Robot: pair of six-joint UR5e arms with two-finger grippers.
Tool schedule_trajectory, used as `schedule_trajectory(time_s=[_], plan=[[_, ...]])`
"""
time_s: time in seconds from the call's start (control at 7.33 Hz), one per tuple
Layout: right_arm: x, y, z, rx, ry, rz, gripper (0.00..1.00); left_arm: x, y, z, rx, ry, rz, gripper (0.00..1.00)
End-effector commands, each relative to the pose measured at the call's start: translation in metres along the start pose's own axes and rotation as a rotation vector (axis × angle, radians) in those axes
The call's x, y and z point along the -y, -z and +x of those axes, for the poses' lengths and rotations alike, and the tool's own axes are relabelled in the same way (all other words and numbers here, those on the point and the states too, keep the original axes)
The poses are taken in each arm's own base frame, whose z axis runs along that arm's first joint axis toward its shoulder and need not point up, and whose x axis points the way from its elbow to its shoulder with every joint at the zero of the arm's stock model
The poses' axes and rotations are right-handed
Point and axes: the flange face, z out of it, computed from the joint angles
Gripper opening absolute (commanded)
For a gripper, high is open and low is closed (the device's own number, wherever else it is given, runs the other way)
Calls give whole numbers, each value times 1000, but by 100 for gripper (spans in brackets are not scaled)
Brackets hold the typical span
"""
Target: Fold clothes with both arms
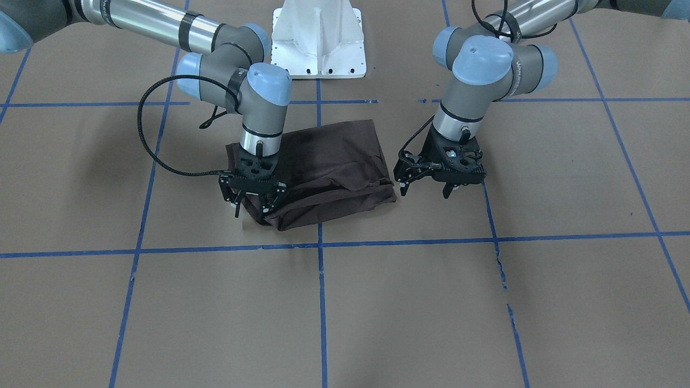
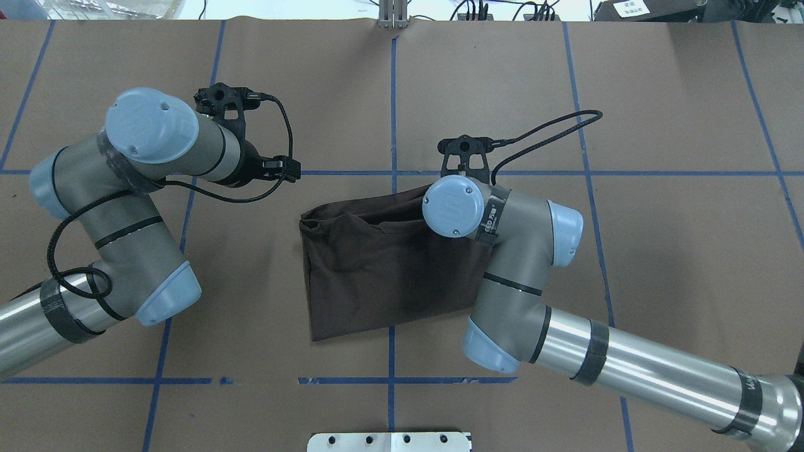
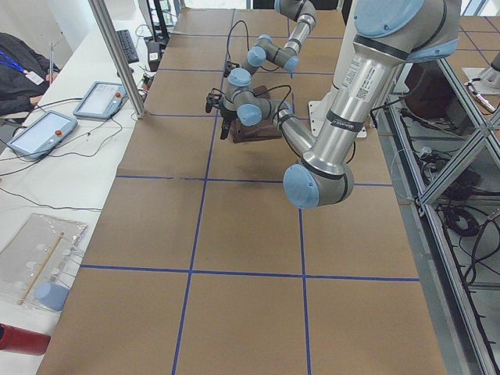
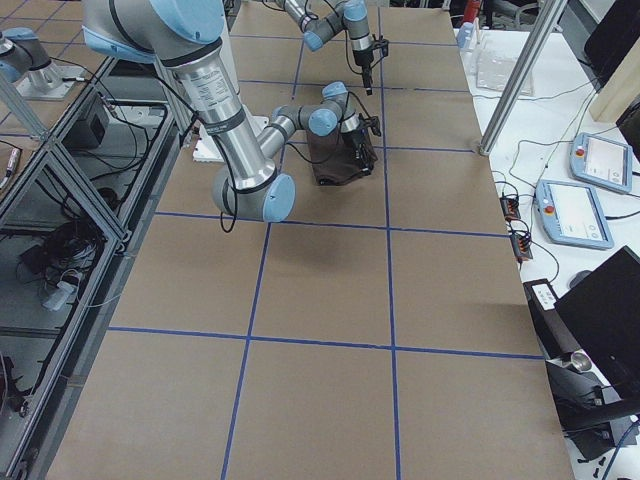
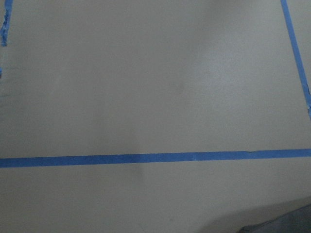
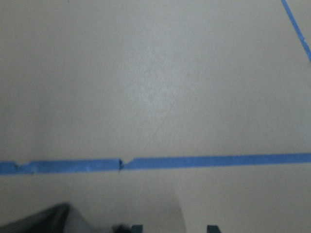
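Observation:
The clothes are one dark brown T-shirt [image 1: 334, 167] [image 2: 377, 270], folded into a thick rectangular bundle on the brown table; collar, logo and tags are hidden. My right gripper [image 1: 252, 210] points down at the bundle's corner, on the front view's left. It is half open: the right wrist view shows bare table between its fingertips [image 6: 211, 227] and the cloth [image 6: 39, 221] off to one side. My left gripper [image 1: 426, 191] hovers open, just off the bundle's other end and apart from it. The left wrist view catches only a dark cloth corner [image 5: 291, 224].
The white pedestal base [image 1: 318, 43] stands behind the shirt. Blue tape lines [image 1: 323, 245] grid the table. A bench with tablets [image 3: 101, 98] [image 4: 575, 210] and a metal post [image 3: 117, 55] runs along the far long side, and a person's sleeve [image 3: 16, 70] shows there.

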Motion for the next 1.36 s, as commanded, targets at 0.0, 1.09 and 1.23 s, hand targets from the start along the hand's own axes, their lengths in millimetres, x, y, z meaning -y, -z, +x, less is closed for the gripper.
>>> schedule_trajectory(time_s=[0.0, 1.09, 1.23], plan=[[61, -12, 17, -17, -59, -50, 53, 0, 1, 1, -2, 1, 0, 100], [77, 58, 15, 158, -80, -117, 100, -113, -21, 142, 34, 119, -102, 100], [78, 58, 16, 163, -39, -113, 100, -123, -27, 156, 47, 125, -85, 100]])
